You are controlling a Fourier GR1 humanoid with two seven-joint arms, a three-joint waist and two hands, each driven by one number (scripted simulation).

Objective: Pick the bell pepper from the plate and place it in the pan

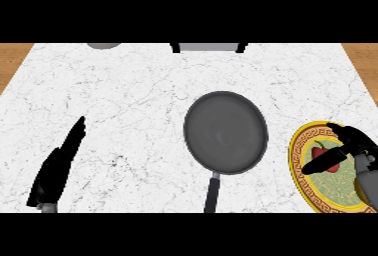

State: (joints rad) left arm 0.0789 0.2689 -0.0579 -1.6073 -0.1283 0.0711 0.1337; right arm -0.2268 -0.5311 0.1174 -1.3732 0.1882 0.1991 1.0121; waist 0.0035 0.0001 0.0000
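A red bell pepper lies on a yellow-rimmed plate at the counter's right edge. My right hand hovers over the plate, its fingers arched above the pepper and its thumb in front of it, partly hiding it; whether they touch the pepper I cannot tell. A dark grey pan sits left of the plate, its handle pointing toward me. My left hand rests open at the lower left, fingers straight.
The white marble counter spreads wide between my left hand and the pan. A grey round object and a grey item with dark legs sit at the far edge. Wooden floor shows at both upper corners.
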